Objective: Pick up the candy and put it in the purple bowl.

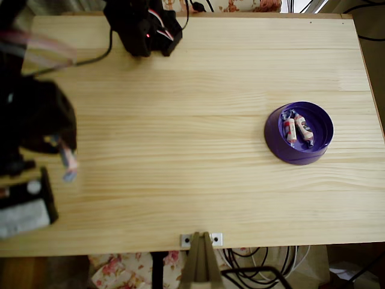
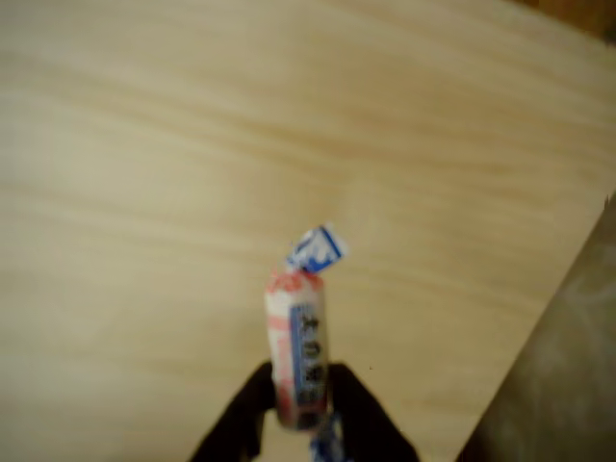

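My gripper is shut on a candy, a white sweet with red-pink bands and a bluish twisted end, which sticks up from between the black fingers over bare wood. From above, that candy hangs blurred at the table's left edge under the dark arm. The purple bowl sits far to the right on the table. Two more wrapped candies lie side by side inside it.
The arm's black base stands at the table's top edge. A dark and white block lies at the lower left edge. A small metal bracket is fixed at the front edge. Open wood lies between the arm and the bowl.
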Controlling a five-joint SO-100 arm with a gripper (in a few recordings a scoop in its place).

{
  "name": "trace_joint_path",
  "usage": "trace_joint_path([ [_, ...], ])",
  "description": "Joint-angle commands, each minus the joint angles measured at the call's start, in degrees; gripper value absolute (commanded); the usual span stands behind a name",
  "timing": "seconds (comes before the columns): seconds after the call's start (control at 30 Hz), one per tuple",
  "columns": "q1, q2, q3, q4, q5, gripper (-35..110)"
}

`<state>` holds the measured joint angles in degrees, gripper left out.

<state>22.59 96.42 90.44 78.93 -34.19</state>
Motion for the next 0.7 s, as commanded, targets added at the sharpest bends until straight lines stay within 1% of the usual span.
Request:
trace_joint_path([
  [0.0,-1.05,12.83,2.64,4.75,0.26,0],
  [0.1,-3.43,19.78,8.17,4.92,0.44,0],
  [0.2,-8.61,29.00,14.15,4.83,1.05,0],
  [0.3,-16.00,37.27,17.05,6.15,3.08,0],
  [0.43,-27.60,43.59,17.49,8.70,7.47,0],
  [0.57,-39.55,46.76,17.14,9.58,12.74,0],
  [0.67,-47.81,47.90,17.14,8.26,16.26,0],
])
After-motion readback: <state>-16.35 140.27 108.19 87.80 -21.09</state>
